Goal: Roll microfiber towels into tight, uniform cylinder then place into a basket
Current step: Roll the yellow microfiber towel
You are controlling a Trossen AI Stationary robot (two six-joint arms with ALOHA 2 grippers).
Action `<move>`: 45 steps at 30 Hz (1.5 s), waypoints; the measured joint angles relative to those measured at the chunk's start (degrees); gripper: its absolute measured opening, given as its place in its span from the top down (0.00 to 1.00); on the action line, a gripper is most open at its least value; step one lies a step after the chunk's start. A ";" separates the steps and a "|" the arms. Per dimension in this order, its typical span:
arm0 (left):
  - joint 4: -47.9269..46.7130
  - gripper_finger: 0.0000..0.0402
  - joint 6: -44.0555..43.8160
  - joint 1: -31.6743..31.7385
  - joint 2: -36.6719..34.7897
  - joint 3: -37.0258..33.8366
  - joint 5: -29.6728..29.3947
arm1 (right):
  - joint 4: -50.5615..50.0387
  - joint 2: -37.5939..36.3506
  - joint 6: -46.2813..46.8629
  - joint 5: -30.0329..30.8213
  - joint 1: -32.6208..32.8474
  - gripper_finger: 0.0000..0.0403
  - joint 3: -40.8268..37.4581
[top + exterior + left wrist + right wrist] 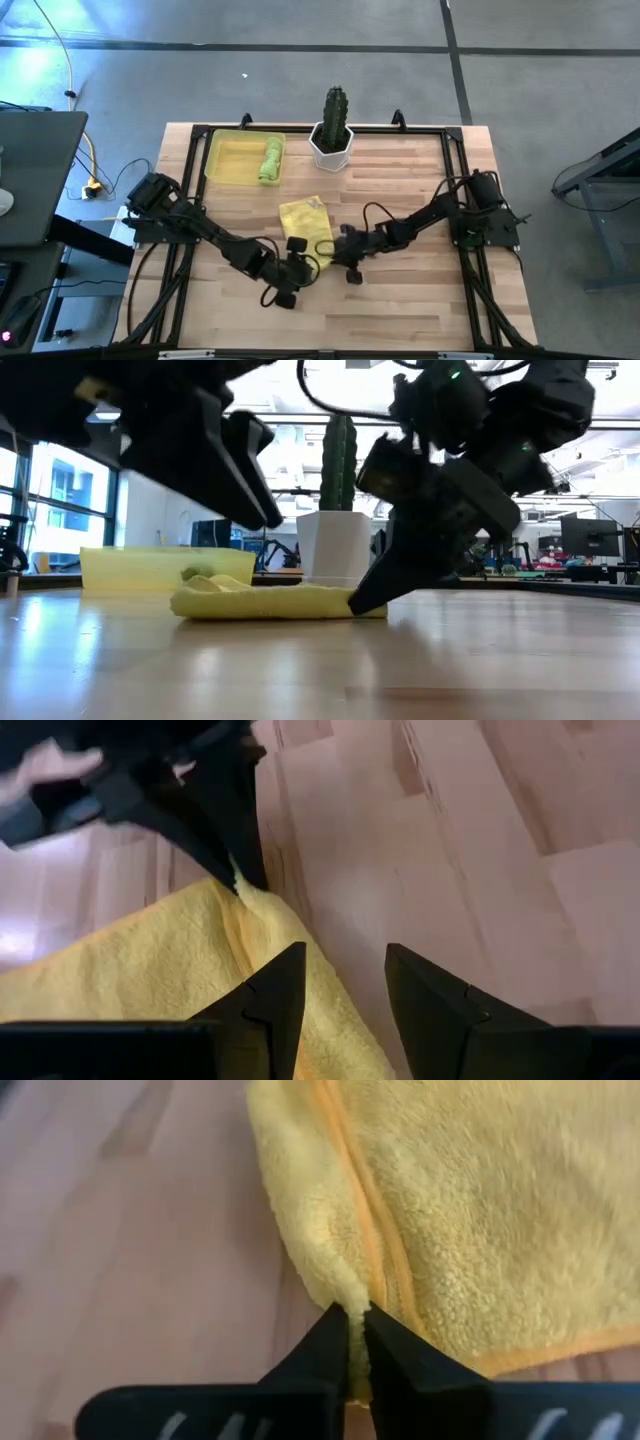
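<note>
A pale yellow microfiber towel point(303, 218) lies on the table in front of the cactus pot. My right gripper point(356, 1342) is shut on its near right corner, which also shows in the low view point(362, 603). My left gripper point(345, 988) stands open just above the towel's near edge and clear of the cloth, as the low view point(262, 510) shows. A lime green towel point(270, 160), rolled up, lies inside the yellow basket point(228, 158) at the far left. My right gripper pinches a small tuft of the yellow towel's edge point(343, 1292) at its near right corner between its two fingertips. The fingers slant down from the table's right. The rest of the towel lies on the table; one layer or several, I cannot tell.
A white hexagonal pot with a green cactus point(333, 138) stands just behind the towel, right of the basket. A black frame point(455, 135) runs round the table's edges. Bare wood lies near and to the right of the grippers.
</note>
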 joint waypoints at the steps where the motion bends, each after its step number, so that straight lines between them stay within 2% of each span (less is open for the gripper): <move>1: -1.55 0.68 0.03 -0.10 0.00 1.02 -0.02 | 0.27 0.01 2.86 -2.03 -0.73 0.97 -0.06; 8: -10.58 0.68 3.63 -0.05 0.00 5.71 -0.09 | 3.06 0.07 18.32 -22.13 -7.39 0.99 -0.14; 12: -11.74 0.68 3.50 0.01 0.00 6.39 -0.09 | 3.88 0.07 28.42 -30.70 -11.30 0.99 -0.06; 15: -11.89 0.68 3.50 0.01 0.00 6.40 -0.11 | 3.84 0.07 33.33 -33.99 -13.53 1.00 -0.05; 22: -12.78 0.68 3.48 0.83 0.01 6.40 -0.16 | -0.38 -0.08 33.01 -31.70 -14.74 1.00 -0.01; 25: -14.35 0.68 2.27 1.76 0.07 6.40 -0.21 | -1.46 -0.21 31.50 -27.36 -13.39 1.00 0.06; 29: -16.65 0.68 -2.14 3.06 0.11 6.40 -0.04 | -1.71 -0.21 29.93 -24.48 -12.89 1.00 0.06; 35: -16.87 0.68 -4.64 4.14 0.13 6.39 1.61 | -4.19 -0.26 26.61 -14.47 -13.05 1.00 0.06; 41: -16.72 0.68 -7.21 5.86 0.15 4.06 2.82 | -4.44 -0.25 24.15 -14.04 -12.96 1.00 0.06; 45: -15.78 0.68 -9.64 7.59 0.24 1.48 0.02 | -4.11 -0.13 20.81 -14.26 -12.33 1.00 -0.07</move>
